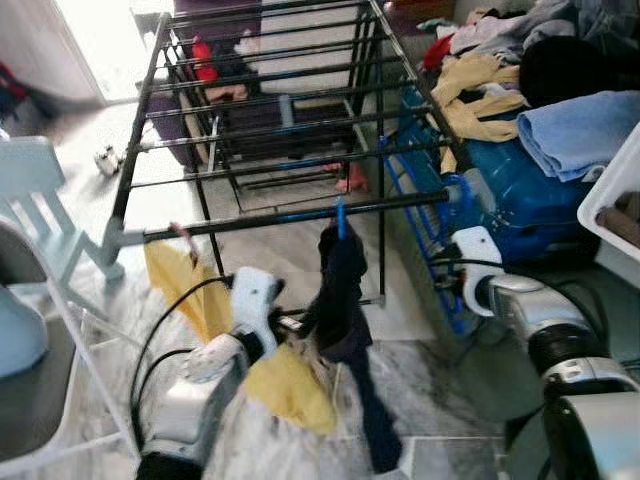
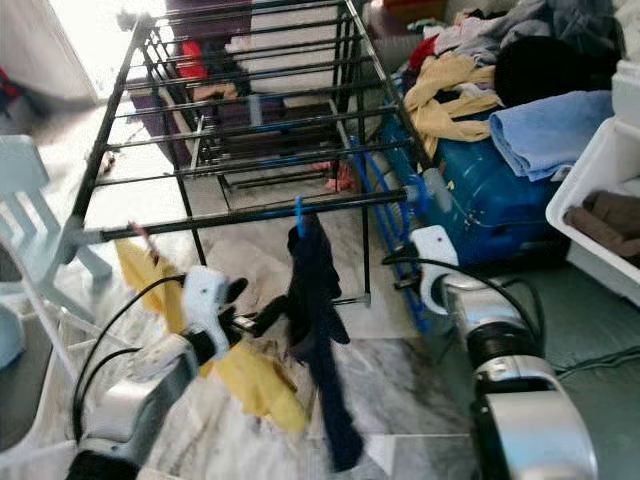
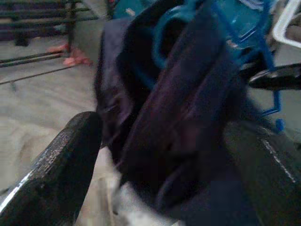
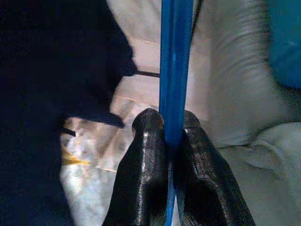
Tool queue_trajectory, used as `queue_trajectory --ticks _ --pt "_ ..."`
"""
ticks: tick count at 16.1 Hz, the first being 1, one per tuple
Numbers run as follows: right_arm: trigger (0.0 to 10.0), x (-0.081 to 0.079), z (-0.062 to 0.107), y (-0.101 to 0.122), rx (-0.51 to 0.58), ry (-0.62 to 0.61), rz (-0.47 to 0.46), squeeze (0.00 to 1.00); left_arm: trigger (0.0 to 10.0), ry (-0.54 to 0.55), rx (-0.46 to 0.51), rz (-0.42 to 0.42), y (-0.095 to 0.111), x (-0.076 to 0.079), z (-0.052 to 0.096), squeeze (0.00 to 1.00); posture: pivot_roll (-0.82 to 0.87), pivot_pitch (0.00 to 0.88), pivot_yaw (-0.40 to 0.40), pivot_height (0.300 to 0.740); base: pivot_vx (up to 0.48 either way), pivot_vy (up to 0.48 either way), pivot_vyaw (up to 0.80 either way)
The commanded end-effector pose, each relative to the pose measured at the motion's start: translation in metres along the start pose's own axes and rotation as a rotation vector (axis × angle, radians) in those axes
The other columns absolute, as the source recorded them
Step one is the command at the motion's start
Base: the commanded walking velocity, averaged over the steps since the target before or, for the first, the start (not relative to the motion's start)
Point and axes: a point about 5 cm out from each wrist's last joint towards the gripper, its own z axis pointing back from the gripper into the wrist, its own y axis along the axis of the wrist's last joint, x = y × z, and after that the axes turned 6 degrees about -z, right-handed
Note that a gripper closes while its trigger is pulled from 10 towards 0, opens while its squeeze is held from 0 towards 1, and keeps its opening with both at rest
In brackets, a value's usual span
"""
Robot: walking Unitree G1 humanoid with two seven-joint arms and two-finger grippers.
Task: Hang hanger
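Black drying rack (image 1: 290, 120) stands over a marble floor (image 1: 430, 390), w/ its front rail running left to right across the head views. Blue hanger (image 1: 340, 216) has its hook over that front rail, about mid-rail, & a dark navy garment (image 1: 345, 320) droops from it down toward the floor. A yellow cloth (image 1: 285, 385) hangs lower left of the garment, continuing further left up to the rail.

Left gripper (image 2: 262, 322) reaches in from lower left at the garment's left edge, below the rail. In the left wrist view its two black fingers (image 3: 56, 165) are spread wide w/ the bunched navy fabric between them; blurry, so contact w/ the cloth is prob but not certain.

Right gripper (image 4: 167, 141) sits by the rack's right side, near the blue wire frame (image 1: 425, 230) next to the blue tub (image 1: 520, 195). In the right wrist view its fingertips are pressed together on a thin blue bar (image 4: 175, 70), pinching it; which blue piece that bar belongs to can't be told from the close-up.

Right of the rack: heap of clothes (image 1: 500, 60) & a folded light-blue towel (image 1: 575, 130) on top of the tub, white bin (image 1: 610, 200) at far right. Pale blue chair (image 1: 40, 210) at far left
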Motion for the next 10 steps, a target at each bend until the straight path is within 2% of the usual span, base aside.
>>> queue_trajectory --ticks 1,4,7,10 --pt "10.0 -0.002 0.000 0.005 0.020 0.005 0.000 0.00 10.0 0.014 -0.007 -0.006 0.000 -0.003 0.002 0.00 -0.13 0.000 0.066 0.740 0.000 0.000 0.00" --pt "10.0 -0.001 -0.001 0.005 0.000 -0.005 -0.002 0.00 10.0 0.014 -0.008 -0.006 0.000 -0.003 0.002 0.00 -0.13 0.000 0.066 0.740 0.000 0.000 0.00" --pt "10.0 -0.006 -0.002 0.014 0.000 0.018 -0.020 0.00 10.0 0.007 -0.019 -0.010 -0.001 -0.003 0.001 0.00 -0.13 0.000 0.064 0.740 0.000 0.000 0.00" --pt "10.0 -0.003 0.000 0.026 0.024 0.002 -0.082 0.00 10.0 0.009 -0.018 -0.007 0.000 -0.005 0.002 0.00 -0.12 0.000 0.060 0.740 0.000 0.000 0.00"
